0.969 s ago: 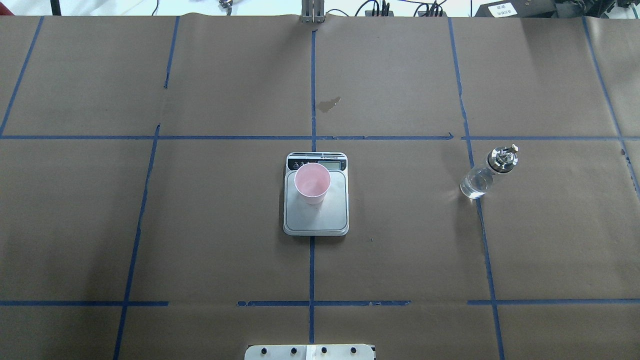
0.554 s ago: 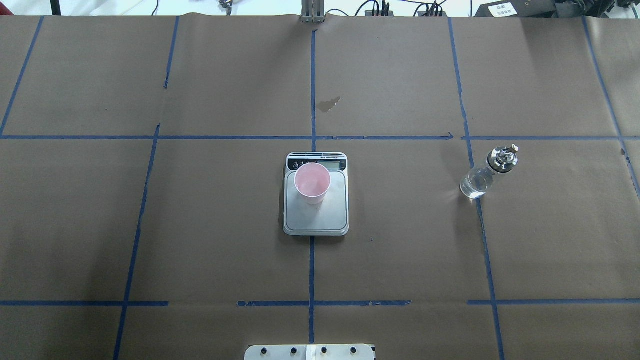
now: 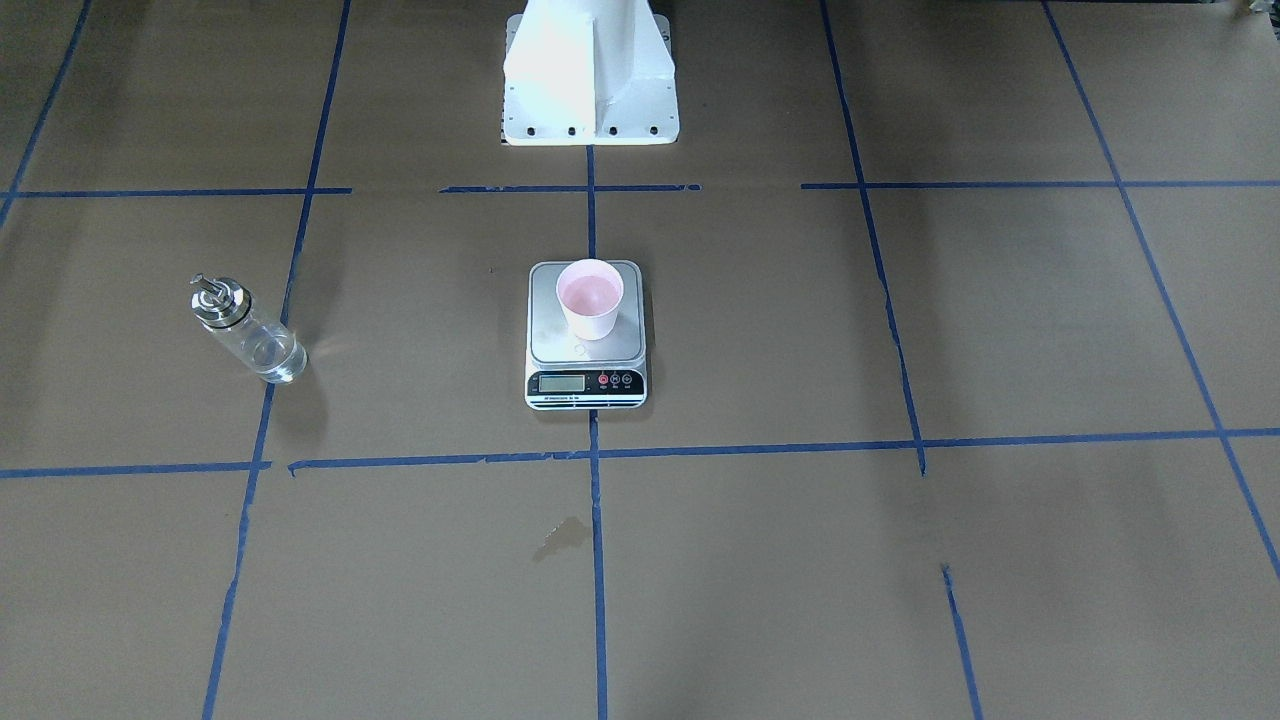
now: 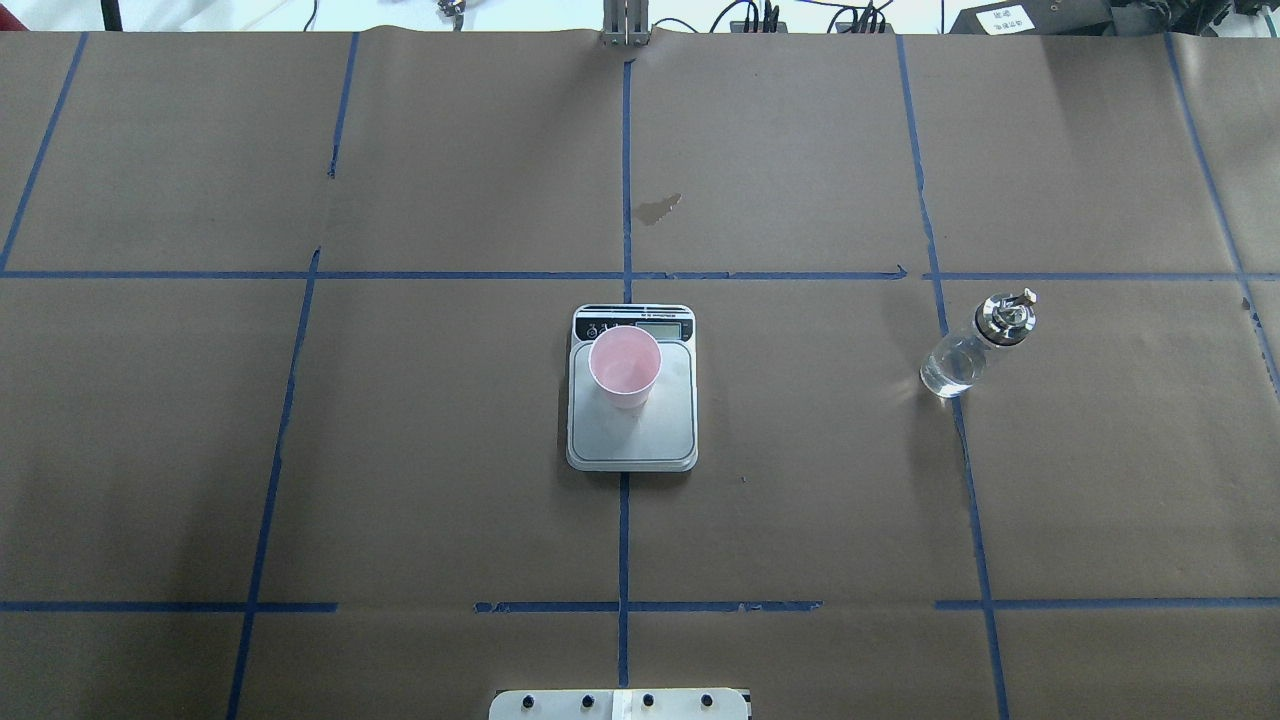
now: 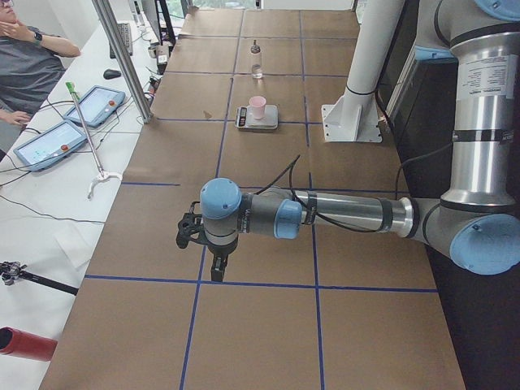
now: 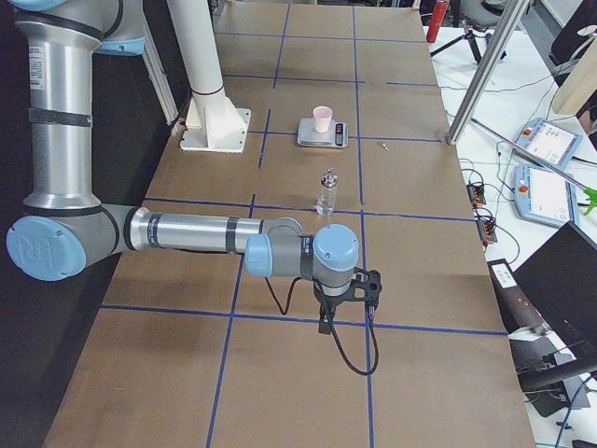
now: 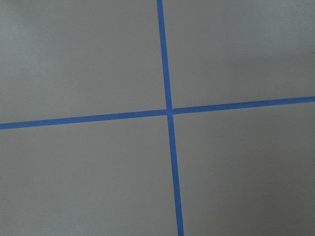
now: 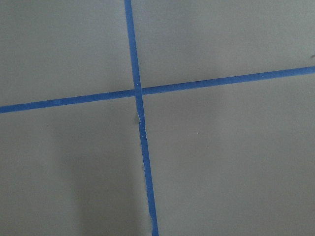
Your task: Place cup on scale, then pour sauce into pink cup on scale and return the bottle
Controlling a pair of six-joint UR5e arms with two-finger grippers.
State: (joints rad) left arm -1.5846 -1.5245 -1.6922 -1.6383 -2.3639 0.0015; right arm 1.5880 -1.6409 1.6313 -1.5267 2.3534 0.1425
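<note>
Robotics lab, not a home kitchen. Table [image 4: 800, 150] is papered brown and gridded in blue tape [image 4: 623, 540]. Industrial left arm [image 5: 349, 213] and right arm [image 6: 187, 231] flank a white pedestal [image 3: 590, 70]. White side bench [image 5: 49, 187] carries teach pendants [image 5: 96, 104]. Also aluminium frame post [image 5: 122, 57], cables [image 4: 760, 18], and an operator [image 5: 24, 65] at the bench.

Pink cup [image 4: 625, 366] upright on scale [image 4: 632, 435]
</note>
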